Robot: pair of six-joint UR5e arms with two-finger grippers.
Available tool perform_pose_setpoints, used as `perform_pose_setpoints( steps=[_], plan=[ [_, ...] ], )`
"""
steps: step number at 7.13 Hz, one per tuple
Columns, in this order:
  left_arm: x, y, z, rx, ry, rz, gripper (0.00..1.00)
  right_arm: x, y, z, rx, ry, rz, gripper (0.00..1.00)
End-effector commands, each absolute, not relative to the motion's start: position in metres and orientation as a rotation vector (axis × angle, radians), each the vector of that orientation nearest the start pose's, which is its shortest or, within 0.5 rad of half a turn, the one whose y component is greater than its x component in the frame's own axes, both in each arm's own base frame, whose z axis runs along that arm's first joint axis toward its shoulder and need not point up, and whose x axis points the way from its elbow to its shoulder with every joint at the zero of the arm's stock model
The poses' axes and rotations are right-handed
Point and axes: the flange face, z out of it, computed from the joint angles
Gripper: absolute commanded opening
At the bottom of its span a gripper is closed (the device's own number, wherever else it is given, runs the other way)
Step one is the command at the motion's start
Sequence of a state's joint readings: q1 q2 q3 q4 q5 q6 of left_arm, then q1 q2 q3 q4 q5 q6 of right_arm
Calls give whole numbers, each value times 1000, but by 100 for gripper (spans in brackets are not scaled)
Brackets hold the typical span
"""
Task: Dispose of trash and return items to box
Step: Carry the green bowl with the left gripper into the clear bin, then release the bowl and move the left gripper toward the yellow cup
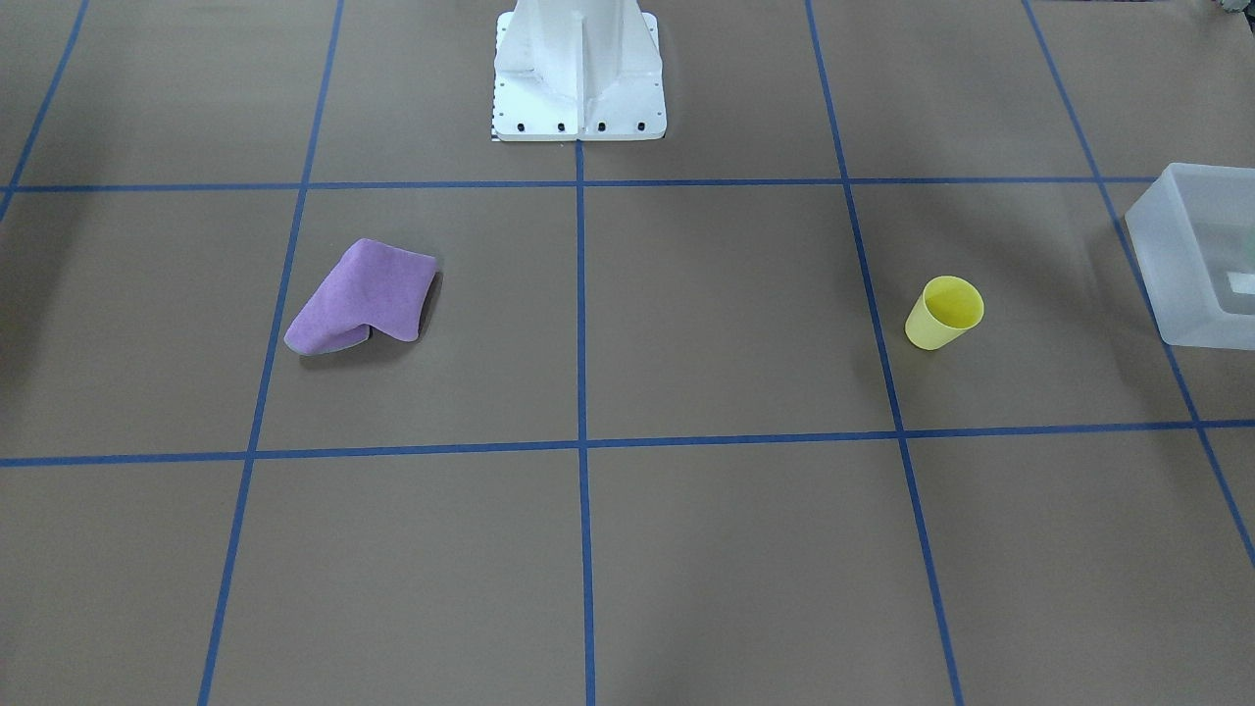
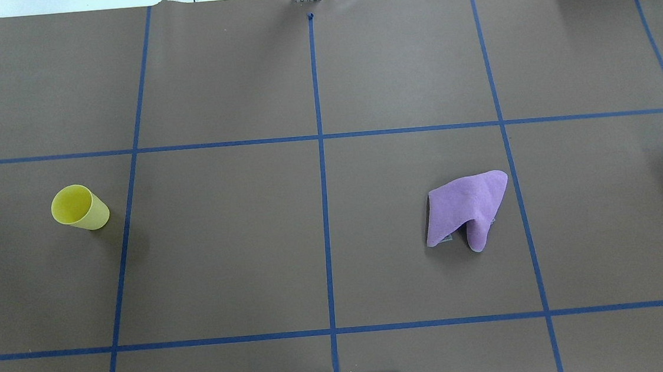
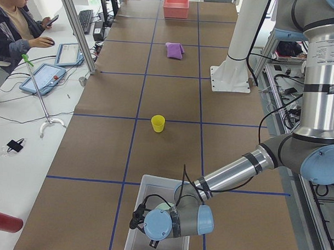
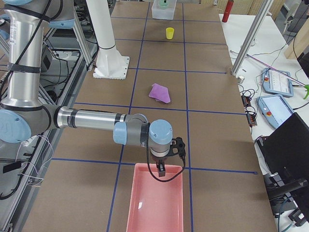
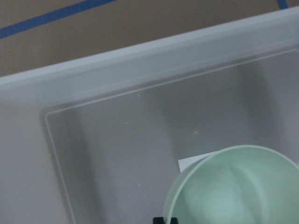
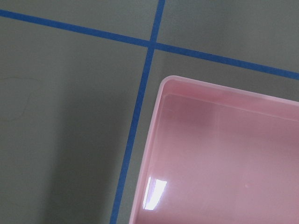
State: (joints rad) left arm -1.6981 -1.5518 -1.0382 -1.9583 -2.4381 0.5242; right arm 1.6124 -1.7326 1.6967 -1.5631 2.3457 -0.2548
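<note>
Left wrist-mounted view: bowl (image 5: 233, 186) inside the box (image 5: 117, 77), cup (image 1: 943, 312) out on the table.

We see the pale mint-green bowl, mouth up, at the lower right of this view, within the frosted translucent box and overlapping its white label. The yellow tapered cup stands upright right of centre in the front-facing view, well apart from the box at the right edge. The left gripper (image 3: 153, 243) hangs over the box, nearly shut on the bowl's rim. The right gripper (image 4: 161, 169) is empty, above the pink tray (image 4: 155, 208); we cannot tell how wide it stands.
</note>
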Motion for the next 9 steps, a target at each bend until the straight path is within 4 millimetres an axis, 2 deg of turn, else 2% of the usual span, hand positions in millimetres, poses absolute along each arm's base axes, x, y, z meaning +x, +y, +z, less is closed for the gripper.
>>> perform_pose_setpoints(
  steps=[1, 2, 4, 8, 9],
  plan=[
    [-109, -402, 879, 109, 875, 260, 0, 78, -419, 670, 84, -772, -193, 100],
    [-109, -396, 889, 112, 874, 261, 0, 78, -419, 670, 84, -772, -195, 100],
    [-108, -391, 895, 102, 876, 253, 0, 75, -422, 668, 85, -772, -202, 100],
    [-112, -401, 896, 98, 829, 241, 0, 71, -424, 665, 82, -773, -197, 100],
    [-112, -402, 895, 100, 828, 244, 23, 71, -425, 665, 83, -773, -198, 100]
  ],
)
